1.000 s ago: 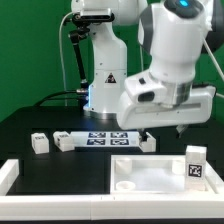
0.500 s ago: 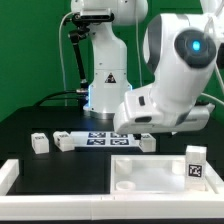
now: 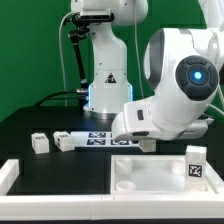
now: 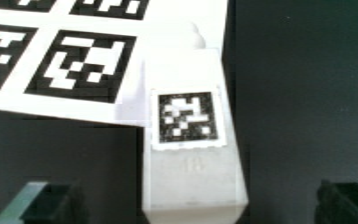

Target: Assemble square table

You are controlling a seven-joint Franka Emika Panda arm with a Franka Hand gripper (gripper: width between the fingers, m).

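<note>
Parks the square panel [image 3: 150, 172] recess-up at the front of the black surface [image 3: 30, 125], probably so its corner holes face up for legs. Has the marker board [image 3: 105, 138] flat behind it. Stands 1 upright leg [image 3: 195, 166] at the panel's corner toward the exterior view's right; lays 2 spare legs [image 3: 38, 143] close together toward the left. Hangs the claw [image 4: 194, 205] spread wide and empty over a lying leg [image 4: 190, 120], likely lined up for a pick. Places that leg between the fingers [image 4: 43, 200], touching neither, far end reaching onto the marker board.

Rimmed white panel [image 3: 160, 176] recess-up, legs [image 3: 39, 143] loose
</note>
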